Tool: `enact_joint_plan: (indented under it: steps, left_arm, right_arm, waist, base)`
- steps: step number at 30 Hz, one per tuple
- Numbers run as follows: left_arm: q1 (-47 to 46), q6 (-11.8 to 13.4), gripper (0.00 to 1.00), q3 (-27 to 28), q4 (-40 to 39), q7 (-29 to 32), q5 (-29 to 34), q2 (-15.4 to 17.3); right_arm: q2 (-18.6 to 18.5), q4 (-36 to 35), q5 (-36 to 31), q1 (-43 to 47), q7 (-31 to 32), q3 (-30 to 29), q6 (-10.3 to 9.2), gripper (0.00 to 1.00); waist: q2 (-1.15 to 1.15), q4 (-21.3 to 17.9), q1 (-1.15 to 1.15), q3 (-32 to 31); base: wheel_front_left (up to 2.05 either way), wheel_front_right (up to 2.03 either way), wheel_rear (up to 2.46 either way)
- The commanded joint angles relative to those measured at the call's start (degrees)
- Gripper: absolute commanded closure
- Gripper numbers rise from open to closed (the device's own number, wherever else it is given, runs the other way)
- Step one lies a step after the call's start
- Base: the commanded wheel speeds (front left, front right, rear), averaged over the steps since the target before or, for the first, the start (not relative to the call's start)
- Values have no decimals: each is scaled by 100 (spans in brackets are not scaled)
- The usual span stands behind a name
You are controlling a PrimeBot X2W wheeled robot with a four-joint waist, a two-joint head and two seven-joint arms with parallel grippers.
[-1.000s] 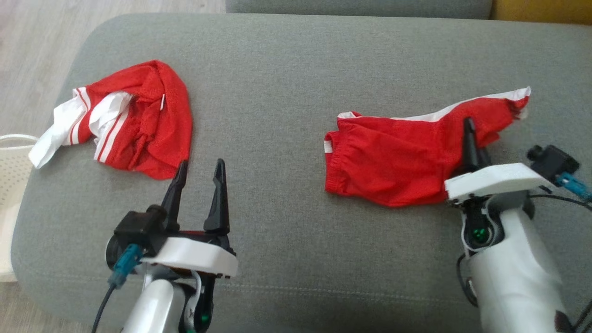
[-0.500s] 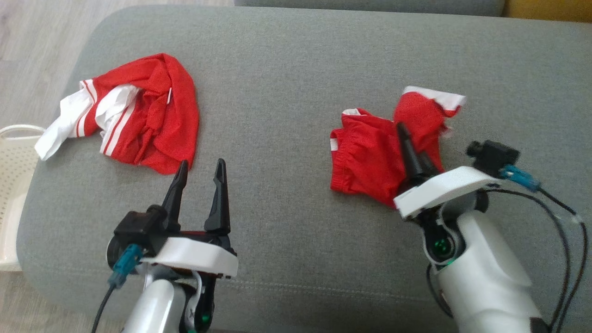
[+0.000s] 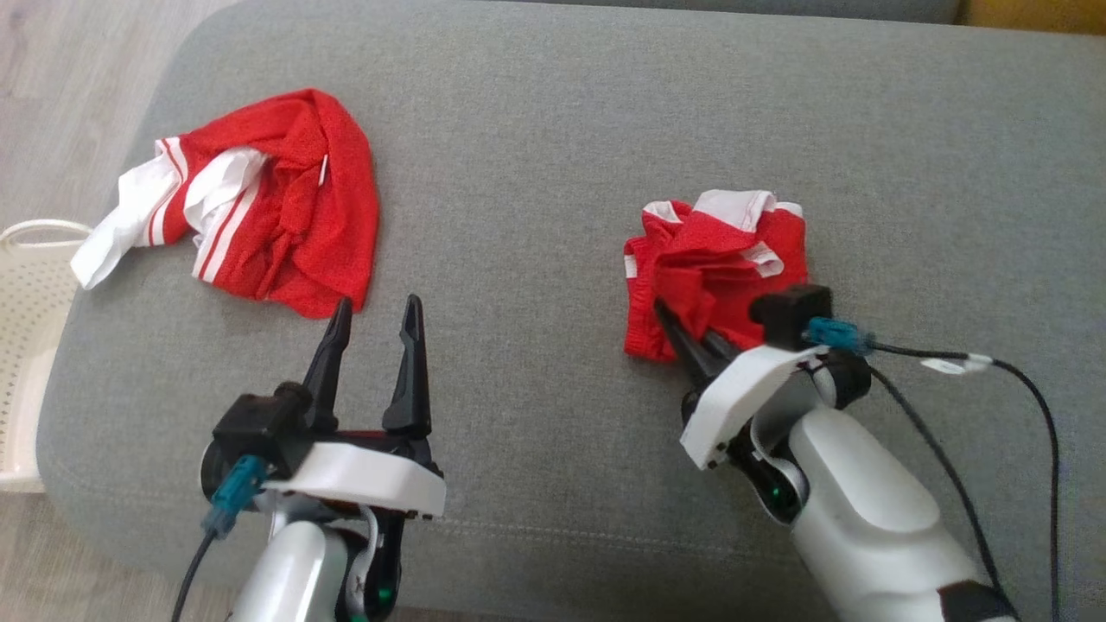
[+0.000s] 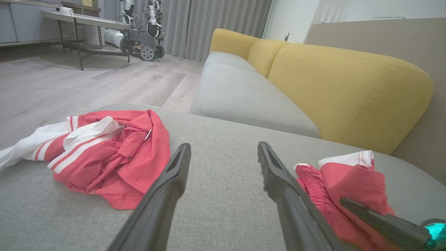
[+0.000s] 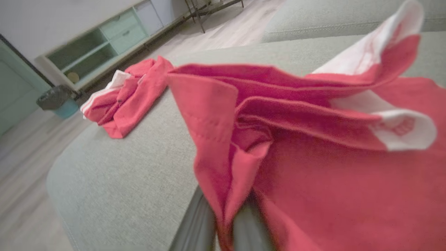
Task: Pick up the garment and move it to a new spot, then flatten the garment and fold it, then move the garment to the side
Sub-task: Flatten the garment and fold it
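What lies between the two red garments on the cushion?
Bare grey cushion, clearest in the head view, between the striped garment and the bunched garment that the right gripper pinches. The open left gripper points toward that gap from nearer the robot.

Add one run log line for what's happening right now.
right gripper: jaws shut on red shorts | shorts: bunched on grey cushion | left gripper: jaws open, empty | red shirt: crumpled, cushion's left end

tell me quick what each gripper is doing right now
Left gripper: open, holding nothing.
Right gripper: shut on the red shorts.
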Motion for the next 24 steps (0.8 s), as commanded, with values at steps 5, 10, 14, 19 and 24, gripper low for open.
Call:
enact_joint_plan:
  steps: [5, 10, 14, 19, 24]
  left_arm:
    - [-189, 32, 0, 116, -220, -71, -71, 7]
    - [-194, 43, 0, 106, -216, -71, -90, 7]
    - [-216, 57, 0, 89, -224, -71, -106, 7]
    - [-259, 70, 0, 50, -233, -71, -131, 7]
    - [-294, 79, 0, 27, -217, -71, -153, 7]
  right_arm:
    - [67, 286, -754, -403, -237, 263, 41, 0]
    - [102, 502, -1152, -553, -368, 377, 41, 0]
    - [117, 700, -1551, -708, -453, 548, 41, 0]
    - [136, 896, -1993, -967, -484, 818, 41, 0]
    - [140, 1123, -2334, -1171, -359, 1213, 41, 0]
  waist:
    - [0, 43, 0, 46]
    - [0, 65, 0, 84]
    - [0, 81, 0, 129]
    - [0, 111, 0, 197]
    - [0, 147, 0, 234]
  base:
    - [0, 0, 0]
    - [0, 0, 0]
    - [0, 0, 0]
    - [0, 0, 0]
    - [0, 0, 0]
